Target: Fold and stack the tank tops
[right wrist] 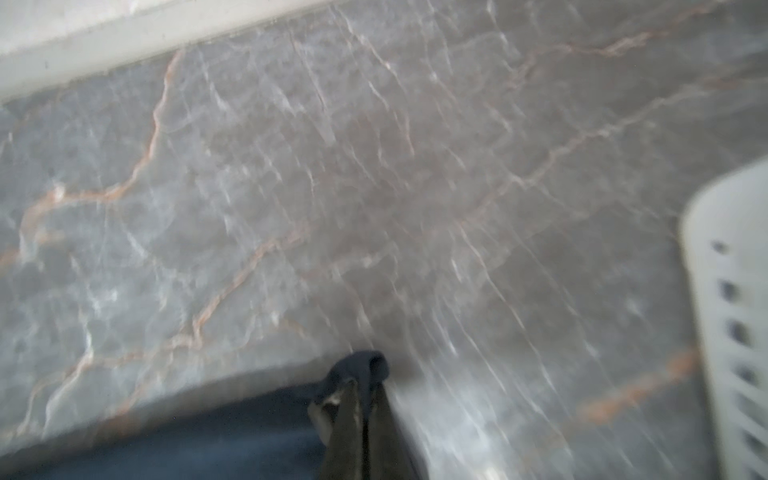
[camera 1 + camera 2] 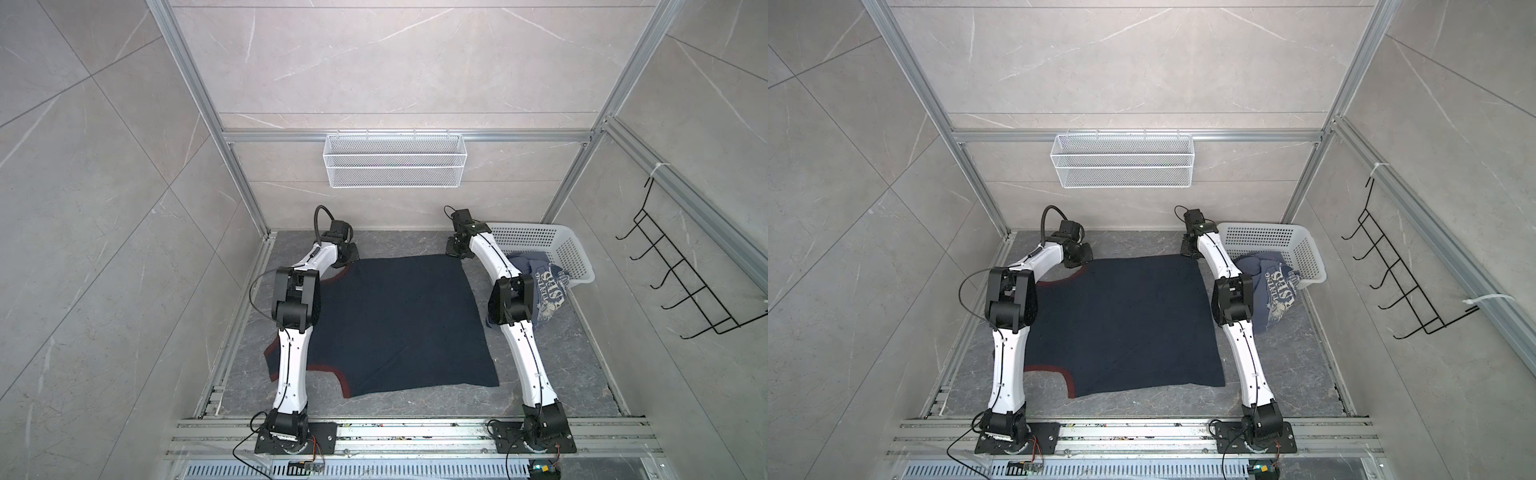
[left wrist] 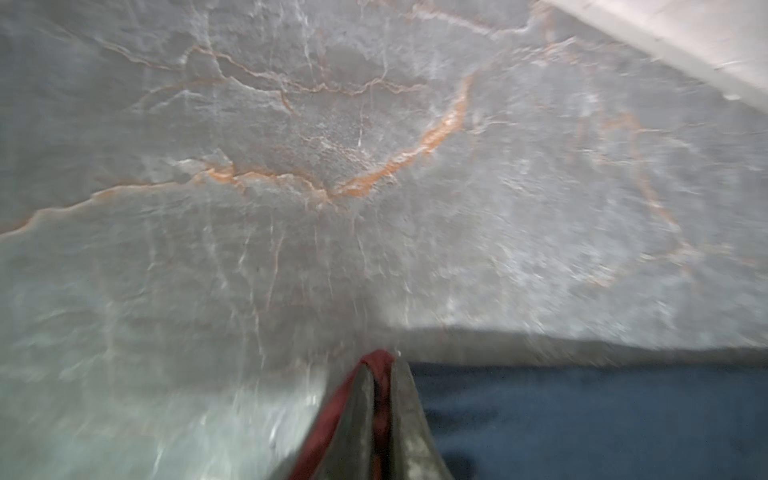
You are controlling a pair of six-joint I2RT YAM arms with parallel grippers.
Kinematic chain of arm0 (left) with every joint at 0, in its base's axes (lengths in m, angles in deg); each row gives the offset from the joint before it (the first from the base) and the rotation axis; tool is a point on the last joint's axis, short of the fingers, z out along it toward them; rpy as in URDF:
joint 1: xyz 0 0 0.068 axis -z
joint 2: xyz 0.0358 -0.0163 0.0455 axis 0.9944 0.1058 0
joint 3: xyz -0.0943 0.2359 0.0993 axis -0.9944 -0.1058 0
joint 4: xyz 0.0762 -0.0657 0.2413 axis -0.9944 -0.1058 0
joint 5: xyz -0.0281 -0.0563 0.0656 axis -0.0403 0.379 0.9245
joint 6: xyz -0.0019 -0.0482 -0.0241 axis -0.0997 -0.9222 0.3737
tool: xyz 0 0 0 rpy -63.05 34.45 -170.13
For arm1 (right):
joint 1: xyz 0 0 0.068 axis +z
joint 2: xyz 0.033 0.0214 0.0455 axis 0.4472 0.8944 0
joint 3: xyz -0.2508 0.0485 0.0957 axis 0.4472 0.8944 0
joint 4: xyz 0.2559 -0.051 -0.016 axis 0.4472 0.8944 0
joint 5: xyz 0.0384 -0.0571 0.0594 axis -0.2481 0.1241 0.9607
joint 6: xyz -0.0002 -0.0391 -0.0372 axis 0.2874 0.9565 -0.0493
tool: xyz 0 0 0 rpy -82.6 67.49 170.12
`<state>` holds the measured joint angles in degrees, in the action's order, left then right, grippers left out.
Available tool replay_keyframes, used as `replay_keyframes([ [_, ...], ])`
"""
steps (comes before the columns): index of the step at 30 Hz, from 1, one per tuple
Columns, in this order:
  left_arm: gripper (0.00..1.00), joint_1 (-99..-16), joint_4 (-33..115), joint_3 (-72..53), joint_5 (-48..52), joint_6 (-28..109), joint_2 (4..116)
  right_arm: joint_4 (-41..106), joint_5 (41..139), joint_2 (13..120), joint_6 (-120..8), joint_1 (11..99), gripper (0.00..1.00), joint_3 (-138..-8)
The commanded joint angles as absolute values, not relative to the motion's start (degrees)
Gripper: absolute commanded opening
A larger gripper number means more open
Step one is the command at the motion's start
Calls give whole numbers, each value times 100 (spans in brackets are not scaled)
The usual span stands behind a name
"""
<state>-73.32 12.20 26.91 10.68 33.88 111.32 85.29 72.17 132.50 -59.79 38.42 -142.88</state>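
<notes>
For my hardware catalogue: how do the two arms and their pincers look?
Left arm and right arm: curved white shells, black joints and bases, black cables along them. Left pincer and right pincer: dark grey and tapered, blurred up close.

The navy tank top (image 2: 395, 320) lies spread flat, plain dark face up, across the middle of both top views on the grey marbled surface (image 2: 415, 243). Its maroon-trimmed armholes and neckline lie toward the left of the frame and its straight hem toward the right. The slate-blue tank top (image 2: 548, 291) sits crumpled at centre right, spilling from a white basket (image 2: 523, 227) onto the surface, with whitish lettering showing.
</notes>
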Motion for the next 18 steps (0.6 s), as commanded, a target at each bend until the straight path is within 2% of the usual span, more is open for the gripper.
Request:
replay_keyframes([
  [1, 0, -7368, 1861, 2455, 828, 3288, 10367, 7889, 7288, 12268, -5824, 3857, 0, -13422],
  [9, 2, -7335, 2012, 2017, 666, 3427, 9986, 6730, 7528, 11103, -5860, 3842, 0, -11549],
  [18, 5, -7213, 2779, 758, 464, 3545, 9063, 5663, 7669, 9900, -6016, 3818, 0, -9626],
])
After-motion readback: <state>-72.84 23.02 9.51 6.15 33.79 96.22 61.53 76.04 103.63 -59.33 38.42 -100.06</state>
